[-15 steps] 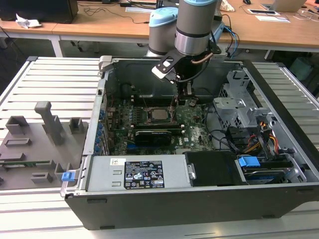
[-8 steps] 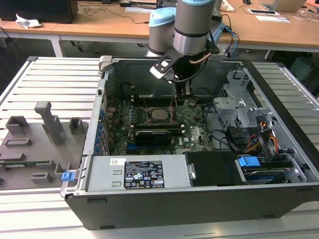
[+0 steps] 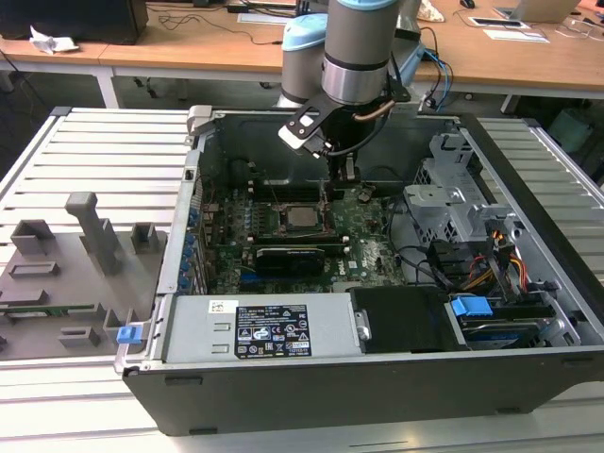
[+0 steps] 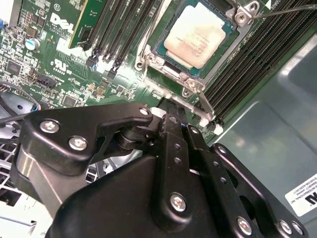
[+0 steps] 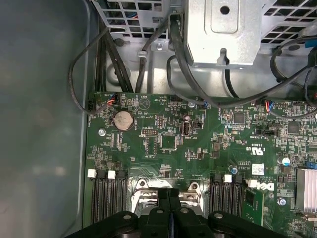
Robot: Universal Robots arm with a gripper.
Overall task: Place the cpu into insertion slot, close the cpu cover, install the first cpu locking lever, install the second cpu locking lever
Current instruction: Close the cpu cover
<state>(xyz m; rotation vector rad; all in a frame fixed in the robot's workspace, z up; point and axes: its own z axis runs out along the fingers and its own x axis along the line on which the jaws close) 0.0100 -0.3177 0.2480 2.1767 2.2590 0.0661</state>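
The cpu [image 4: 198,34], silvery top up, sits in the insertion slot [image 3: 279,219] on the green motherboard; in the exterior view the cpu [image 3: 301,218] is at the board's middle. The cpu cover [image 4: 171,69], a metal frame, stands open beside it. A thin wire lever [image 4: 282,9] runs off one socket corner. My gripper [image 4: 166,110] is shut, its black fingers [image 5: 163,208] pressed together with nothing seen between them. Its tip hovers at the socket's edge, just beyond the cpu. From outside, the gripper [image 3: 345,172] hangs just behind and to the exterior view's right of the socket.
Black memory slots [image 4: 247,59] flank the socket. A long black expansion card [image 3: 288,257] lies in front of it. The power supply [image 3: 255,330], drive cage [image 3: 448,193] and loose cables [image 3: 491,264] crowd the case. A grey fixture tray [image 3: 75,264] sits outside, at the exterior view's left.
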